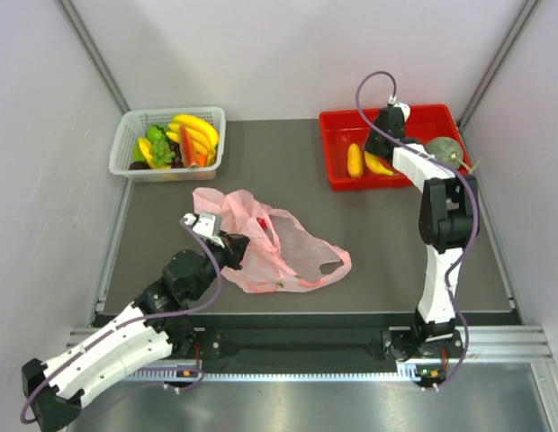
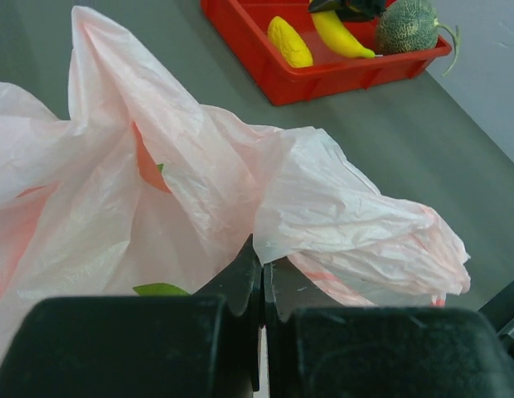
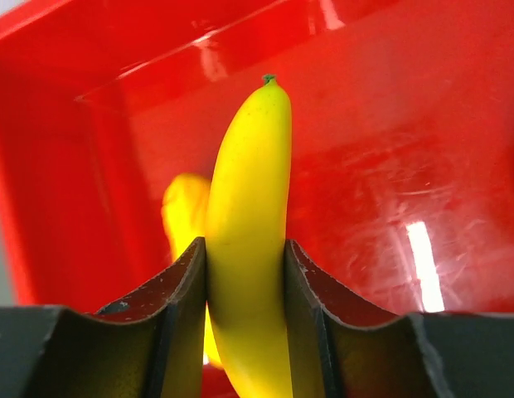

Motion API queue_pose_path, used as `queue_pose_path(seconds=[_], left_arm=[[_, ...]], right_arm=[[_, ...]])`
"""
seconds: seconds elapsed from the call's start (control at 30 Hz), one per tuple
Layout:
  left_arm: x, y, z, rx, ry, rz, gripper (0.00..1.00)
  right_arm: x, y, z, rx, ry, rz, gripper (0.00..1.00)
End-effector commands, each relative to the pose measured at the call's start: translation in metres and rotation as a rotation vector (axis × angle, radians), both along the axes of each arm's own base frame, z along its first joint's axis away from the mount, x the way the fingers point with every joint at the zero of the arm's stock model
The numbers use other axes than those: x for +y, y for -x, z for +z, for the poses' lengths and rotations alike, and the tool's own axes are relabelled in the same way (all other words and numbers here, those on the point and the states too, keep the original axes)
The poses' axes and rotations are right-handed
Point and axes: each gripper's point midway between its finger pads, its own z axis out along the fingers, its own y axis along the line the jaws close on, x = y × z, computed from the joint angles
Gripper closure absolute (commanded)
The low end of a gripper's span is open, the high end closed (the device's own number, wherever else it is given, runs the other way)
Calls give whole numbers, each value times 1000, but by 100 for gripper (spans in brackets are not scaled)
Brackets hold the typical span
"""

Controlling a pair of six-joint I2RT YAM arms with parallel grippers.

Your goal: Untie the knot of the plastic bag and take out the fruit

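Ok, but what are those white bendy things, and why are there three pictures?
They are two robot arms bolted to a table. One picture looks down from above; the other two come from little cameras on each wrist. The left gripper is shut, pinching a pink plastic bag. The right gripper holds a yellow banana in a red tray, where a green melon lies too. A white basket of other toy fruit sits at the back left.

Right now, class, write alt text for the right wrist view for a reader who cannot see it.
The right claw grips a yellow banana between its black fingers, with a glossy red tray all around it. A second yellow fruit sits blurred behind it.
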Motion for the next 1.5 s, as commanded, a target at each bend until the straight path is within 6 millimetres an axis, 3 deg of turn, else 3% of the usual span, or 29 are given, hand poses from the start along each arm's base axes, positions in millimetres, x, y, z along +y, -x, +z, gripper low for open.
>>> queue_pose_path(seconds=[0.0, 0.13, 0.23, 0.27, 0.37, 0.5, 0.53, 0.57, 0.6, 0.63, 0.67, 0.7, 0.73, 0.77, 0.83, 0.87, 0.9, 0.93, 0.97, 1.0, 1.03, 1.07, 1.13, 1.17, 1.23, 1.27, 1.37, 1.43, 1.47], left_arm=[[-3, 3, 32, -65, 28, -30, 100], [-3, 2, 37, -69, 27, -29, 100], [-1, 2, 42, -75, 37, -21, 100], [0, 2, 44, -78, 42, -18, 100], [4, 2, 52, -86, 67, 1, 100], [8, 3, 57, -103, 68, 13, 100], [9, 3, 60, -106, 71, 17, 100], [9, 2, 62, -108, 72, 20, 100], [10, 4, 64, -111, 73, 15, 100], [11, 6, 59, -93, 50, 10, 100], [11, 7, 58, -90, 46, 4, 100], [11, 9, 58, -90, 43, -3, 100], [12, 10, 60, -92, 41, -4, 100], [14, 11, 58, -82, 28, -6, 100], [17, 13, 64, -83, 35, -1, 100], [18, 15, 62, -69, 27, 0, 100], [19, 17, 64, -68, 28, -7, 100], [20, 18, 68, -66, 30, -7, 100], [21, 20, 68, -60, 25, -10, 100], [23, 21, 62, -37, 3, -8, 100], [26, 21, 64, -30, 6, 7, 100], [29, 21, 63, -17, 7, 21, 100], [32, 21, 58, 3, -5, 36, 100], [33, 21, 56, 11, -6, 43, 100], [32, 20, 52, 27, -2, 44, 100], [31, 20, 50, 33, 0, 46, 100], [25, 16, 38, 66, -1, 48, 100], [23, 11, 28, 102, -2, 73, 100], [21, 9, 24, 117, -6, 78, 100]], right_arm=[[-22, -28, 28, -76, 65, -51, 95], [-28, -47, 21, -36, 92, -44, 87], [-30, -47, 18, -30, 102, -35, 56], [-30, -46, 23, -40, 104, -33, 35], [-28, -39, 41, -67, 115, -7, 1], [-21, -15, 74, -120, 92, 48, 0], [-18, 0, 62, -87, 82, 70, 0], [-8, 15, 91, -136, 61, 108, 0], [6, 26, 97, -152, 40, 169, 0], [17, 48, 79, -107, 37, 211, 0], [45, 70, 105, -161, 29, 288, 0], [59, 85, 105, -166, 50, 347, 0], [75, 109, 86, -121, 46, 411, 0], [103, 133, 99, -147, 39, 493, 3], [133, 166, 96, -150, -8, 610, 8], [153, 198, 88, -136, -31, 683, 17], [165, 216, 85, -138, -45, 746, 21], [173, 238, 68, -107, -50, 800, 24], [189, 265, 76, -130, -48, 865, 29], [194, 279, 75, -138, -38, 899, 31], [192, 293, 62, -118, -24, 902, 33], [197, 309, 77, -169, -42, 919, 40], [194, 327, 73, -169, -61, 917, 53], [198, 340, 85, -206, -94, 936, 67], [204, 356, 82, -215, -115, 979, 77], [212, 369, 86, -223, -134, 1020, 87], [236, 393, 85, -226, -163, 1118, 99], [248, 399, 87, -237, -173, 1144, 100], [256, 407, 78, -207, -170, 1169, 100]])
